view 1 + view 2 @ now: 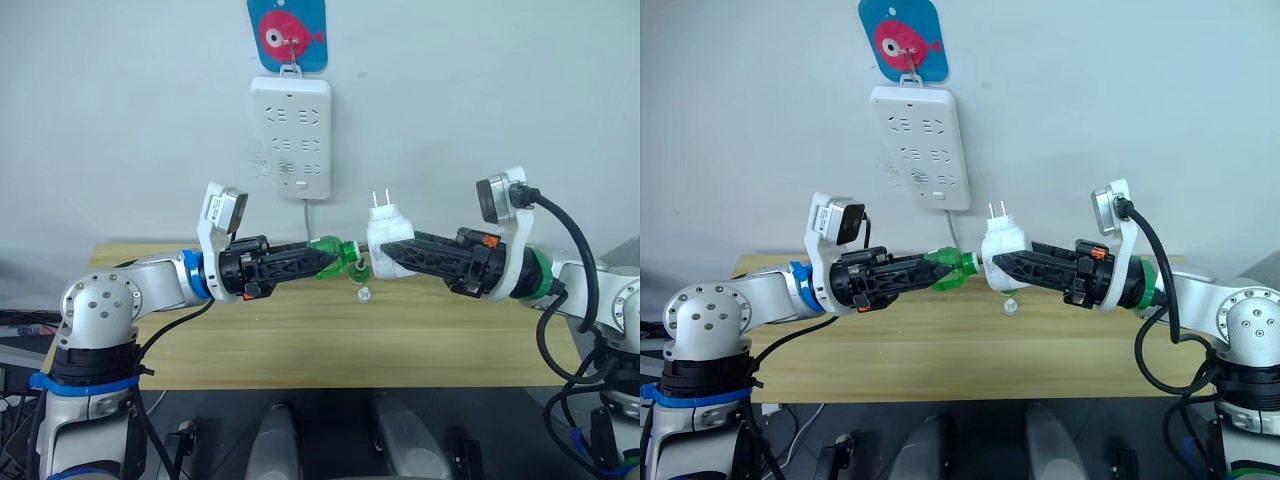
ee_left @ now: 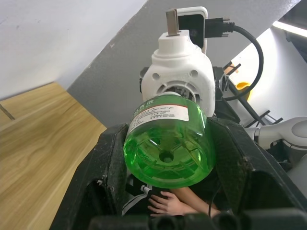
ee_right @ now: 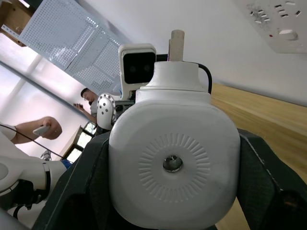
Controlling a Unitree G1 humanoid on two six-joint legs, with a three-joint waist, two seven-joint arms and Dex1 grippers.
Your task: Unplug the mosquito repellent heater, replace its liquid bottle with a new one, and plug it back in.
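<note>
Two end effectors meet in mid-air above the pale wooden desk (image 1: 300,350), and we see each one clamped on its own thing. The left end effector (image 1: 322,259) grips a clear green plastic liquid bottle (image 2: 168,143) lying sideways; its neck is visible just short of the heater, so we can tell that it is not yet seated inside. The right end effector (image 1: 383,257) holds the small white rounded plastic mosquito repellent heater (image 1: 386,230), unplugged, its two metal prongs (image 1: 379,198) pointing upward, well apart from the tall white multi-socket power strip (image 1: 290,136) on the wall. A small clear item (image 1: 362,294) lies on the desk below them, too small for us to identify. In the right wrist view a person's hand (image 3: 45,128) shows, partly cut off.
</note>
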